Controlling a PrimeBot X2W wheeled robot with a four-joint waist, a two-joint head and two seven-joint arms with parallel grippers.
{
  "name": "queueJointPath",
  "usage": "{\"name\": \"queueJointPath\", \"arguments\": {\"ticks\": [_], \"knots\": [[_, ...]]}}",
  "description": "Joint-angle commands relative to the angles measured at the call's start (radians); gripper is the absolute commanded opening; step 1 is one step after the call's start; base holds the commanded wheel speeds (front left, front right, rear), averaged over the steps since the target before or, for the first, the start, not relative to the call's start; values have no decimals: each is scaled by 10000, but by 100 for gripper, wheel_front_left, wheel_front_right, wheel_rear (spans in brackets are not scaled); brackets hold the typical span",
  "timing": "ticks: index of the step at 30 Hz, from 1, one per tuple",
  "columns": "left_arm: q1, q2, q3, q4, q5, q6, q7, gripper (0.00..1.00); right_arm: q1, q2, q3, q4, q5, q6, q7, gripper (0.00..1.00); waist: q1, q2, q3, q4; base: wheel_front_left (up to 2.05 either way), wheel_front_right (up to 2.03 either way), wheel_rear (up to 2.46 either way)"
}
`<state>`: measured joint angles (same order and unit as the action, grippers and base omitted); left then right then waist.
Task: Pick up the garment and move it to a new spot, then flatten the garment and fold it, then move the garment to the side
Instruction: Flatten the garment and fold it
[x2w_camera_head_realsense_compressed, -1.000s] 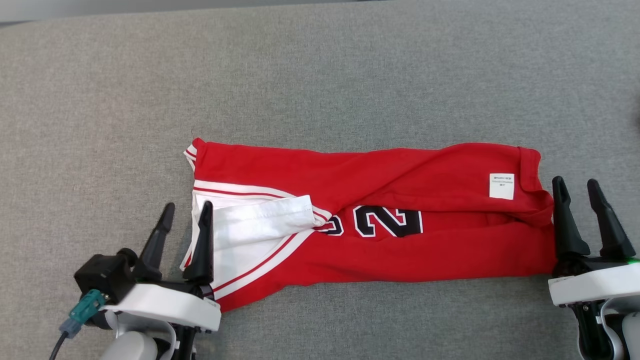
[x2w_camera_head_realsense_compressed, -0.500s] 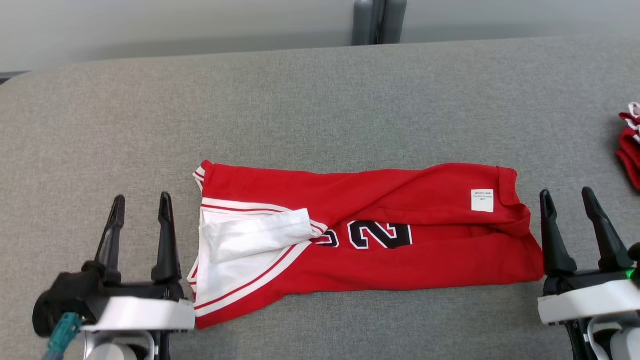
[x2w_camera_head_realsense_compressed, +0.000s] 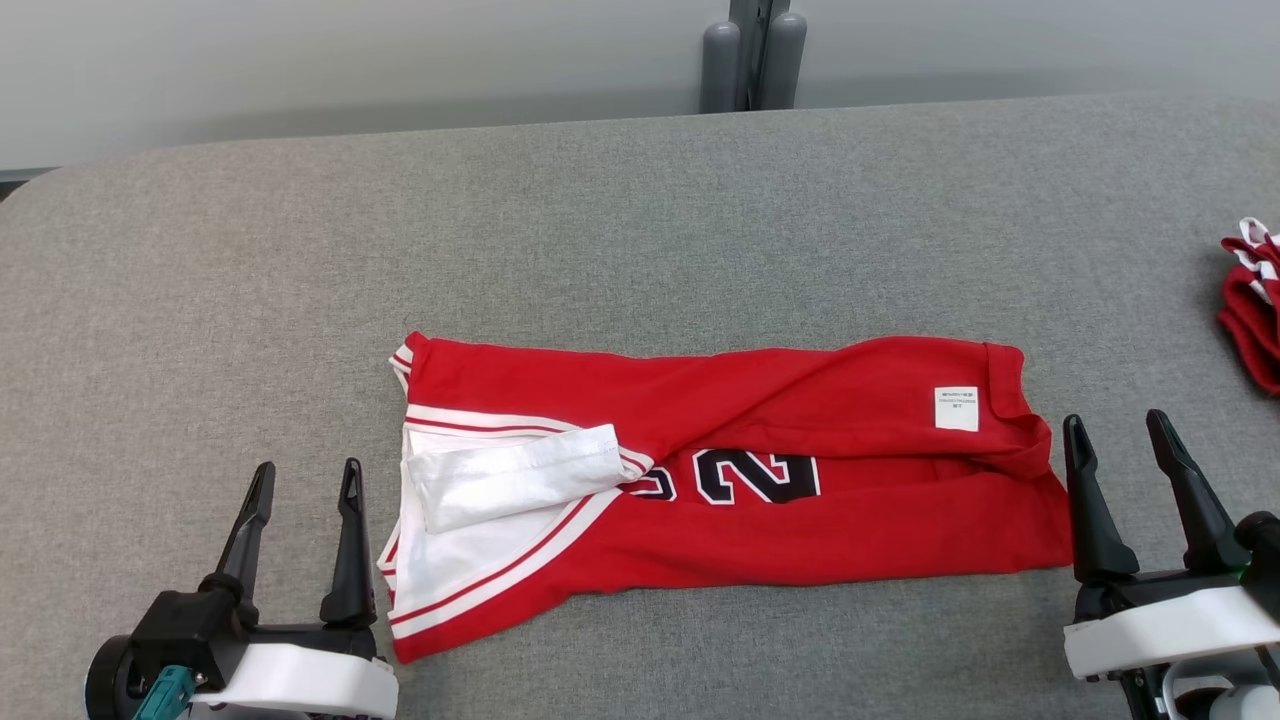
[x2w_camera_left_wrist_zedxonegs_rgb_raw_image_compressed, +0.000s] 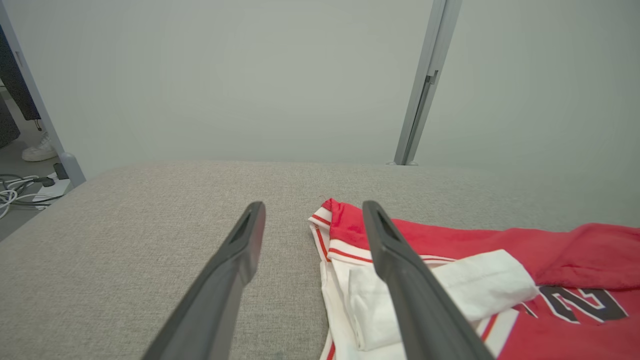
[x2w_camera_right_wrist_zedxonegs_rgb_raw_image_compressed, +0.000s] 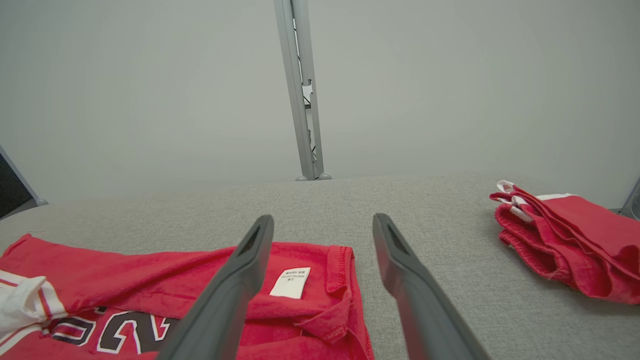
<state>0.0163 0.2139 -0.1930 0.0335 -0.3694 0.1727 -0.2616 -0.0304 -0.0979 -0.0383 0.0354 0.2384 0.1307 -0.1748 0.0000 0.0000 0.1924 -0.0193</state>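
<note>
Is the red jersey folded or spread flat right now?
Folded: the red jersey lies as a long band, layers overlapping, its label showing.

— Where is the counter (x2w_camera_head_realsense_compressed: 640, 220) bare?
— Across its whole far half, from the garment (x2w_camera_head_realsense_compressed: 800, 390) back to the wall (x2w_camera_head_realsense_compressed: 300, 70). It is also bare along the left side, beyond the left gripper (x2w_camera_head_realsense_compressed: 308, 467).
— What stands in the way?
— The garment lies flat across the middle, between the two grippers. A red pile (x2w_camera_head_realsense_compressed: 1250, 310) sits at the right edge, beyond the right gripper (x2w_camera_head_realsense_compressed: 1115, 418). Bare counter runs between pile and garment.
— And behind?
— A grey post (x2w_camera_head_realsense_compressed: 752, 55) rises at the far edge, near the middle.
</note>
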Motion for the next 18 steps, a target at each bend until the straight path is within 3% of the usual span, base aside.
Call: {"name": "queueJointPath", "arguments": {"ticks": [1, 18], "knots": [[-29, 71, 20, 31, 76, -24, -41, 100, 41, -25, -40, -61, -60, 1, 55, 100, 0, 0, 3, 8, 0, 0, 0], [-332, 91, -110, -59, 6, 64, 100, 100, -290, -123, -148, 267, 155, 1, 183, 100, 0, 0, 257, 118, 0, 0, 0]]}}
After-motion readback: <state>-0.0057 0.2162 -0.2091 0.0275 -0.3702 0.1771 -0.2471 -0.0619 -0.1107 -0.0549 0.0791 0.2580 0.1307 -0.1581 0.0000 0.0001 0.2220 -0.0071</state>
